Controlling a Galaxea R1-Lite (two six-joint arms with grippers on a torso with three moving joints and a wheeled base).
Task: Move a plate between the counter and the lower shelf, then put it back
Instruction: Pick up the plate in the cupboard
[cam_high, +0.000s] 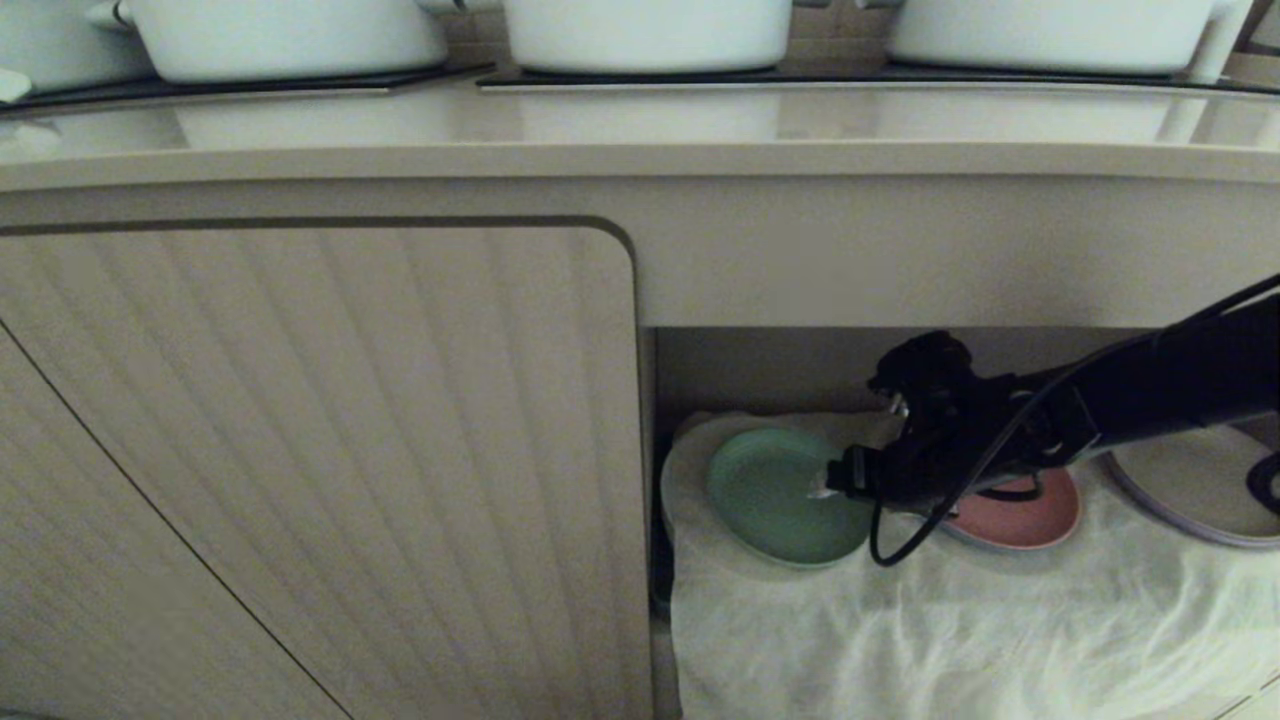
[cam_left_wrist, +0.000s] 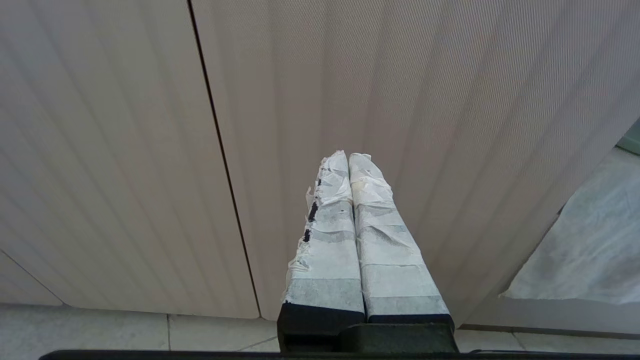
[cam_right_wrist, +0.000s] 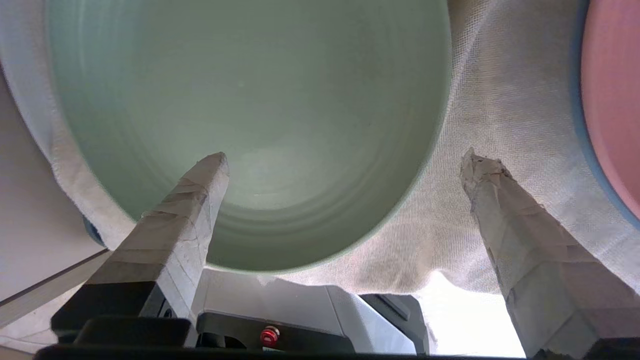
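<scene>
Our right gripper (cam_high: 825, 480) hangs with jaws spread wide at the plate (cam_high: 775, 495), which lies on the cloth at the lower shelf's (cam_high: 900, 620) left edge. We should straddle the rim squarely before clenching. Our left gripper (cam_left_wrist: 348, 156) is parked, jaws pressed together.

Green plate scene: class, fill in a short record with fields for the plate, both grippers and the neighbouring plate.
plate: green plate lying on the white cloth in the lower shelf
right gripper: open, one finger over the plate, the other over the cloth
left gripper: shut, facing a ribbed cabinet door
neighbour: pink plate, apart from the green plate
</scene>
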